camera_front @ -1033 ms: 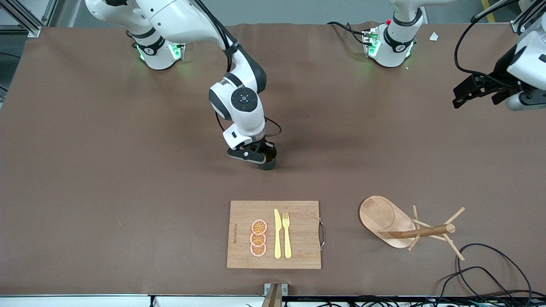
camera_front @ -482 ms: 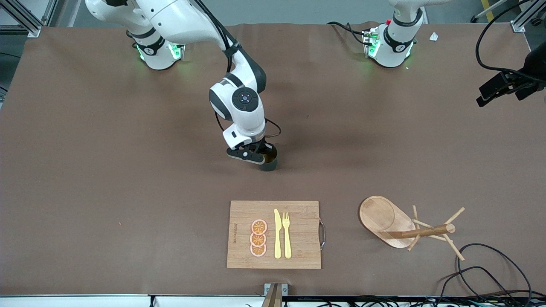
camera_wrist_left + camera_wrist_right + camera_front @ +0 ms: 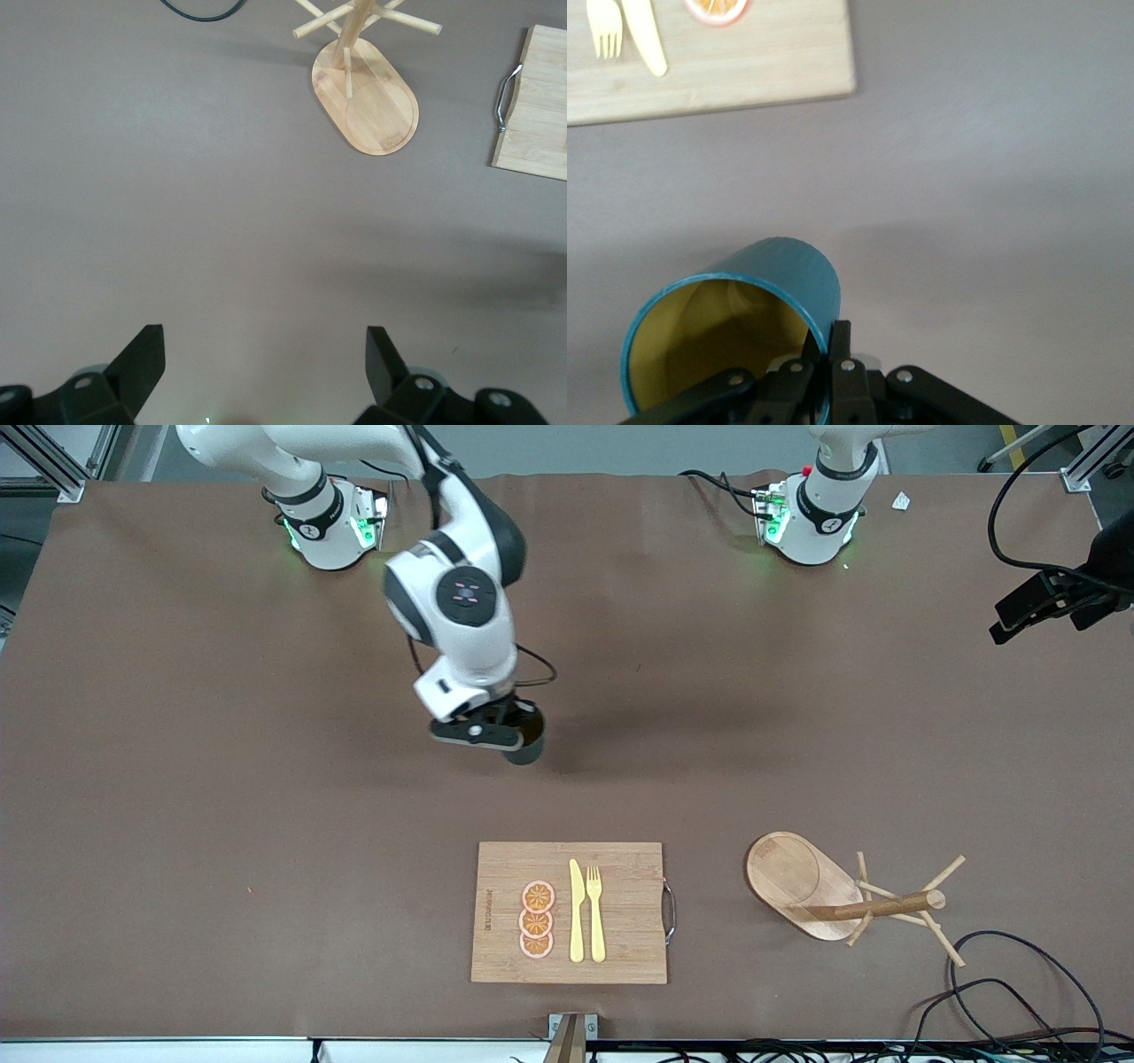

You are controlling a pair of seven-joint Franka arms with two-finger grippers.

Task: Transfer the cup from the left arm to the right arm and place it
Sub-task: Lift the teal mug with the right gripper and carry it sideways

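The right end effector (image 3: 496, 737) is pinching the rim of the cup (image 3: 524, 746) in the middle of the frame, up over the bare table (image 3: 221, 779). The cup is hanging under it, mouth tipped sideways. The left end effector (image 3: 1032, 607) is waiting with fingers spread wide at the right edge, well apart. The right arm is nearer.
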